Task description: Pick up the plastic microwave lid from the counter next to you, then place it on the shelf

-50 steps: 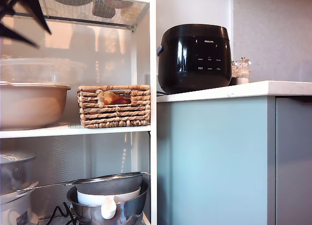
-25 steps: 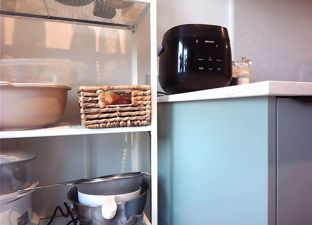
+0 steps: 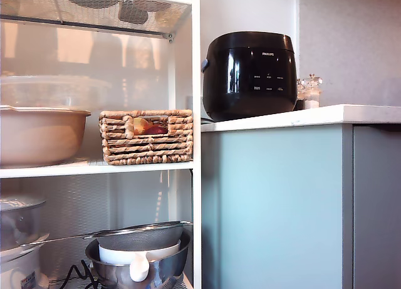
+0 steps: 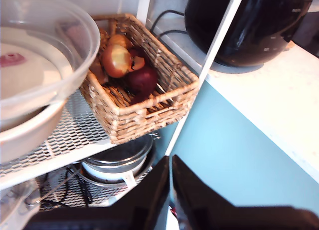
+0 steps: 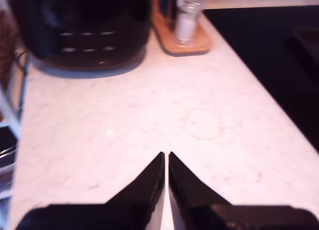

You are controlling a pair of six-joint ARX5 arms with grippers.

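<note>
Clear plastic lid (image 4: 35,55) sits dome-down on the beige bowl (image 4: 25,135) on the shelf (image 3: 94,168) — apparently placed, the bowl steadying it. My first gripper (image 4: 170,190) and my second gripper (image 5: 166,185) are both clenched, empty — the second over bare counter (image 5: 124,135).

In the exterior view, the rack is set at the left and the surface (image 3: 301,116) at the right, touching it. On the shelf (image 3: 94,168), the plastic microwave lid (image 3: 53,91) is seated on a bowl (image 3: 41,135), with a basket (image 3: 146,136) just beside it on that view's right. A cooker (image 3: 250,73) is placed on the surface, jars (image 3: 309,91) beside it.
</note>
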